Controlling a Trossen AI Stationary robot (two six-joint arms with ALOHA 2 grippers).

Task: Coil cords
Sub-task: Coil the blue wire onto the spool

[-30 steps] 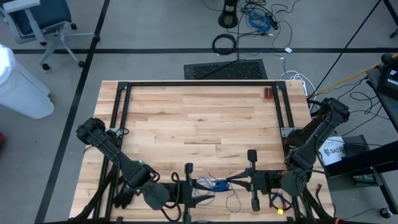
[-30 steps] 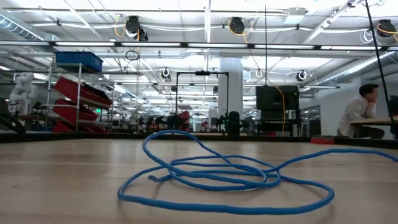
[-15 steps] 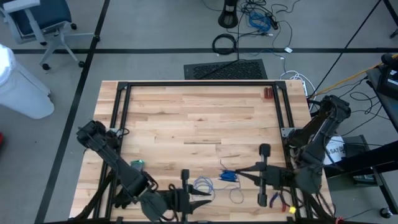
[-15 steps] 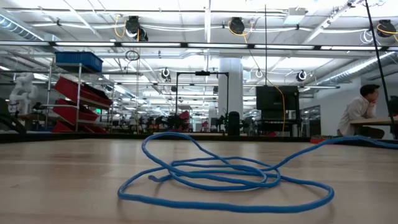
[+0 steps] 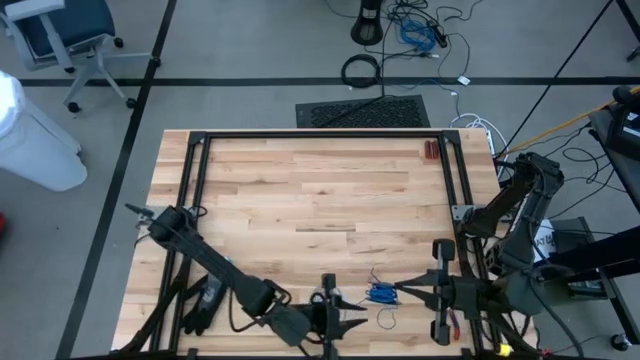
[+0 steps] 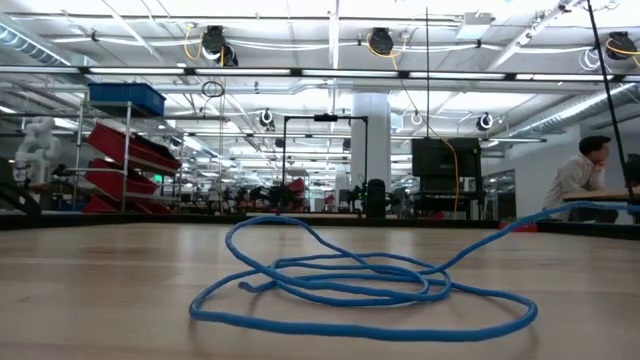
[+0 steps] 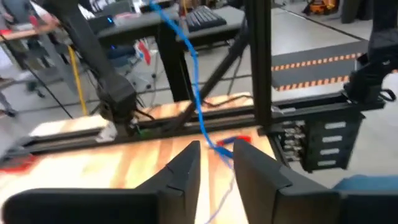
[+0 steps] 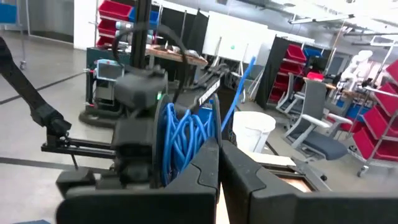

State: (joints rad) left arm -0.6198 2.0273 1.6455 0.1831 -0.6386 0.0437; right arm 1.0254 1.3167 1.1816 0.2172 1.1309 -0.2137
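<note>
On the wooden tabletop [image 5: 310,200], one blue cord [image 5: 379,293] lies between two grippers: right gripper [image 5: 400,291] jaws clamp its bundle, left gripper [image 5: 358,323] jaws narrowly parted. The low view shows its loose loops.

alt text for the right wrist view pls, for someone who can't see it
Seen past the right gripper, its two dark fingers are shut on a bundle of blue cord looped in several coils. A single strand runs up and away from the bundle. Behind are the left arm, red bins on shelves, a white bucket and an office chair.
</note>
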